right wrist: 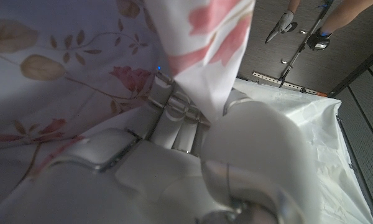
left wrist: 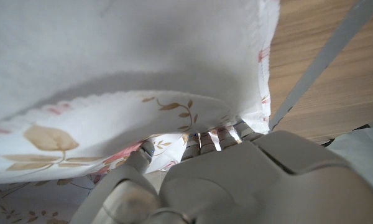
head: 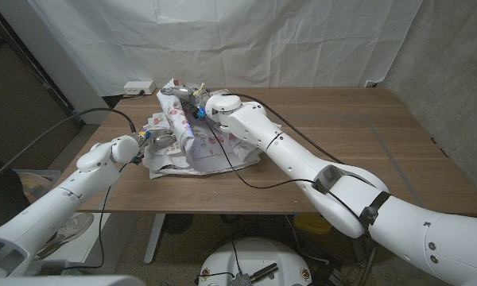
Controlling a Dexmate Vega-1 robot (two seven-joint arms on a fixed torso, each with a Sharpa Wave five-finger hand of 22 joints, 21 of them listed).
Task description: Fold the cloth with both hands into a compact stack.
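Note:
The white cloth (head: 205, 148) with a pink and tan flower print lies bunched on the table's left half. My left hand (head: 153, 141) is open at its near-left edge low over the table. In the left wrist view the fingers (left wrist: 206, 140) reach in under a fold of the cloth (left wrist: 112, 62). My right hand (head: 192, 101) holds the cloth's far part lifted into a ridge above the pile. In the right wrist view its fingers (right wrist: 171, 109) close on a hanging fold of the cloth (right wrist: 62, 74).
A white box (head: 139, 86) sits at the table's far-left corner. Black cables (head: 262, 181) trail from my right arm over the wooden table (head: 366, 151). A person's hands (right wrist: 289, 25) show past the white backdrop in the right wrist view.

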